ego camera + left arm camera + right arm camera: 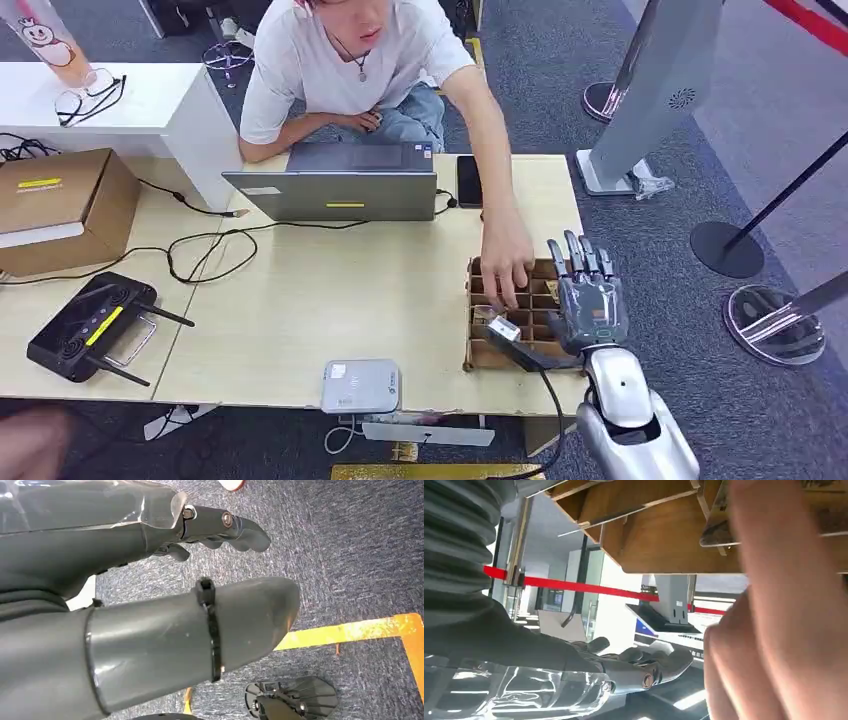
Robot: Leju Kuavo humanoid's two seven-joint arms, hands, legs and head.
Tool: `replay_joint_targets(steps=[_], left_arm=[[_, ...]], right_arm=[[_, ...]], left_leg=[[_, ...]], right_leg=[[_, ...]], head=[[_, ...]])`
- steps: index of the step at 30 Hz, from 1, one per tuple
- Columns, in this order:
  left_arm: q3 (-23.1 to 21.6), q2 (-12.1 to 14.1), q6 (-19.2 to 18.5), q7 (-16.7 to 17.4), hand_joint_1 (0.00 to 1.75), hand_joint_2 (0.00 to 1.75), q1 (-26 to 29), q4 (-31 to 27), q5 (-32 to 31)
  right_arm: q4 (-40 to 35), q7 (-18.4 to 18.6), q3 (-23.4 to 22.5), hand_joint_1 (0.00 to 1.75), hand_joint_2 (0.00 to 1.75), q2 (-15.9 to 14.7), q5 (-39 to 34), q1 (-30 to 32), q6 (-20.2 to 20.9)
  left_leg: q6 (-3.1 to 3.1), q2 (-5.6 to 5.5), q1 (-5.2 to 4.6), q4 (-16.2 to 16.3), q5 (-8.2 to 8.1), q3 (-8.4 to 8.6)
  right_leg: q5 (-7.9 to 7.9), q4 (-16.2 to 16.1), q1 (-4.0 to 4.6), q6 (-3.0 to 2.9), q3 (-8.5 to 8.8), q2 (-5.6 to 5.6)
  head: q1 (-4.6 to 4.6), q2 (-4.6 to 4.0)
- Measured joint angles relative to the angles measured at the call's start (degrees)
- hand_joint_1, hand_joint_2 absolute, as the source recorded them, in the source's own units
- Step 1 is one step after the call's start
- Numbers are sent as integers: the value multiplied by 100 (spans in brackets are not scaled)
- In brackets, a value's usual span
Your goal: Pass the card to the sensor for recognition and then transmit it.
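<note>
Surface: a pale wood-grain table [350, 290], seen from my head camera, made of two tops pushed together with a seam on the left side.

On it, left to right: a cardboard box [60, 205] at the far left; a black remote controller with antennas near the front left edge; black cables [205, 250] looping across the middle; an open grey laptop [345, 185] at the far edge, with a dark phone [468, 181] just beside it; a small white box device [360, 385] at the front edge; a brown divided cardboard tray [490, 350] at the right end.

My right hand [590, 295]: over the tray's right side, fingers stretched out and apart, holding nothing that I can see. In my right wrist view its fingers [644, 662] lie extended beneath the tray's wooden-brown dividers [649, 525].

My left hand [165, 545]: hanging over blue-grey carpet [350, 545] with a yellow floor line [350, 630]; fingers loosely extended, nothing in them.

Card [716, 522]: a card edge stands in a tray compartment, close to a person's hand [508, 265] reaching into the tray.

Room: a person in a white shirt [345, 55] sits behind the laptop. A white counter [110, 100] carries glasses [90, 98]. To the right, on grey carpet, stand a white kiosk [650, 90] and round stanchion bases [728, 250].
</note>
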Motion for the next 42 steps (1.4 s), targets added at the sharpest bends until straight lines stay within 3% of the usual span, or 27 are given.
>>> replay_joint_targets(steps=[22, 42], left_arm=[[39, 2, 11, 0, 0, 0, 1, 0, 2], [48, 9, 0, 35, 0, 0, 3, 0, -9]], right_arm=[[422, -6, -24, 0, 175, 13, -7, -212, -205], [79, -59, -31, 0, 175, 11, -9, -114, -210]], left_leg=[[0, 0, 0, 0, 0, 2], [0, 0, 0, 2, 0, 1]], right_leg=[[0, 0, 0, 0, 1, 0], [0, 0, 0, 0, 0, 0]], head=[[0, 0], [-2, 0]])
